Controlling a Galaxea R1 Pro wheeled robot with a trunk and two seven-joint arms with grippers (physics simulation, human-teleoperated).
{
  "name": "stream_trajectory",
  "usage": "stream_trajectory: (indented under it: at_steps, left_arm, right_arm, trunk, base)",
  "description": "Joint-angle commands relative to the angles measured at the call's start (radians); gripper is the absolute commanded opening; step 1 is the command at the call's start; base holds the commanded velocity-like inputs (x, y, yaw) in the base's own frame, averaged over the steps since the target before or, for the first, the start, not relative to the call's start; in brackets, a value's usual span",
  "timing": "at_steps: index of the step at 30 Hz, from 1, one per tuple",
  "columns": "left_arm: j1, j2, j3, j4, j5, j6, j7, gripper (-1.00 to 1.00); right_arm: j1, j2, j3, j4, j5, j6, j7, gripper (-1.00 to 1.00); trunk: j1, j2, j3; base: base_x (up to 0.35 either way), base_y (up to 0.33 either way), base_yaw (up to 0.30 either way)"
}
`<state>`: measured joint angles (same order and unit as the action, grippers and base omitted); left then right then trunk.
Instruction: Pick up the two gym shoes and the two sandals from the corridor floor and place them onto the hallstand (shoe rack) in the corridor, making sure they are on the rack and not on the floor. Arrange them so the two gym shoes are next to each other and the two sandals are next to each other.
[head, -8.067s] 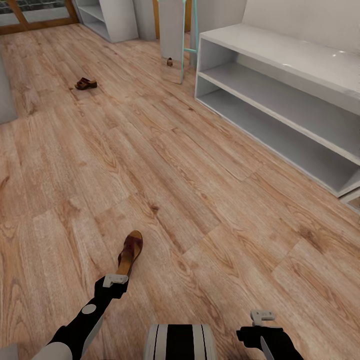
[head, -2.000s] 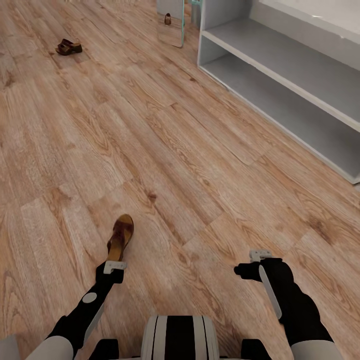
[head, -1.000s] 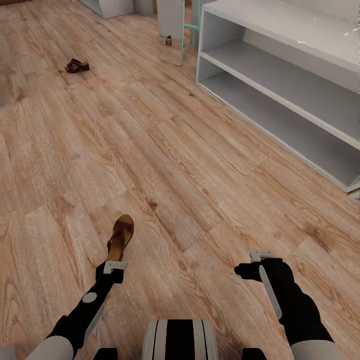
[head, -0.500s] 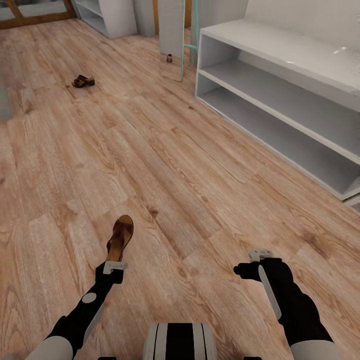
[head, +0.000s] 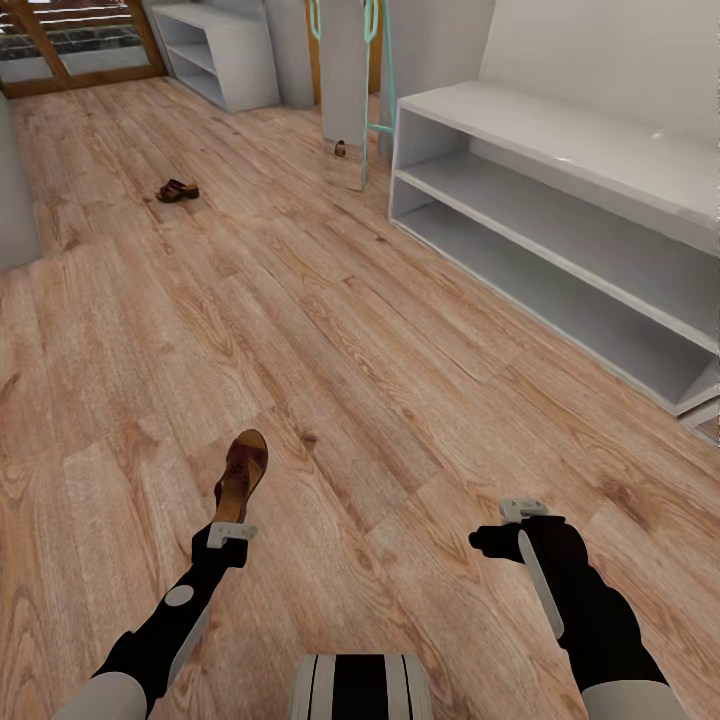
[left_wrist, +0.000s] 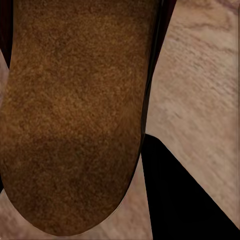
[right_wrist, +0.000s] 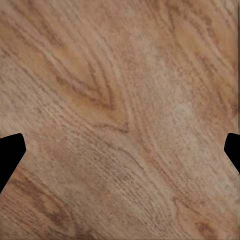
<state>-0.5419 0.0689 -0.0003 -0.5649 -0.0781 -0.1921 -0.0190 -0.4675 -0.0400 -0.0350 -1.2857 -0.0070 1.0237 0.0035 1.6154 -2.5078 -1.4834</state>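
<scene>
A sandal (head: 241, 474) is held in my left end effector (head: 231, 533), its heel end nearest the fingers. In my left wrist view its tan insole (left_wrist: 75, 115) is very close, with a dark finger (left_wrist: 185, 200) beside it; I cannot tell whether this end effector is wide or narrow. The second sandal (head: 177, 190) sits far off on the floor, too small to make out its straps. A small dark shape (head: 340, 149) shows in the mirror (head: 345, 80) leaning near the rack's end; it is too tiny to identify.

The rack (head: 560, 190) stands to my right, both open shelves bare where visible, its near end cut off by the frame edge. My right end effector (head: 522, 509) hovers above bare planks, well apart from the sandal; the right wrist view shows its dark fingertips (right_wrist: 10, 152) at opposite edges, so it is spread wide and holds nothing.

Compared with half a second ago, my head view has tilted up: more of the far room shows, including a white shelf unit (head: 215, 50) and a wood-framed door (head: 85, 50). The near sandal and both arms keep their places.
</scene>
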Motion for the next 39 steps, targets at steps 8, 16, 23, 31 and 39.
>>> stream_trajectory:
  at_steps: [8,16,23,31,39]
  left_arm:
    - [-0.001,0.005,0.003,-0.081,-0.013,0.033,0.0,-1.0]
    - [0.0,-0.001,-0.001,-0.418,0.005,0.373,-0.001,-1.0]
    - [0.002,0.0,-0.001,-0.433,0.104,0.424,-0.001,-1.0]
    - [0.002,-0.002,-0.002,-0.434,0.118,0.428,-0.001,-1.0]
    - [0.002,-0.008,-0.003,-0.434,0.119,0.429,-0.001,-1.0]
  right_arm:
    - [0.0,0.008,0.008,0.003,0.003,0.003,-0.004,1.0]
    - [0.003,0.01,0.008,0.003,-0.005,-0.082,0.001,1.0]
    - [0.003,0.011,0.011,0.005,-0.005,-0.221,0.002,1.0]
    - [0.003,0.011,0.013,0.006,-0.004,-0.235,0.002,1.0]
    - [0.003,0.011,0.019,0.006,-0.005,-0.235,0.001,1.0]
  trunk:
    - [-0.004,0.002,0.03]
    - [-0.007,0.004,0.063]
    - [-0.01,0.005,0.099]
    - [-0.014,0.007,0.142]
    - [-0.035,0.043,0.183]
  base:
    - [0.0,0.0,0.0]
    - [0.0,0.0,0.0]
    - [0.0,0.0,0.0]
    - [0.0,0.0,0.021]
    - [0.0,0.0,0.065]
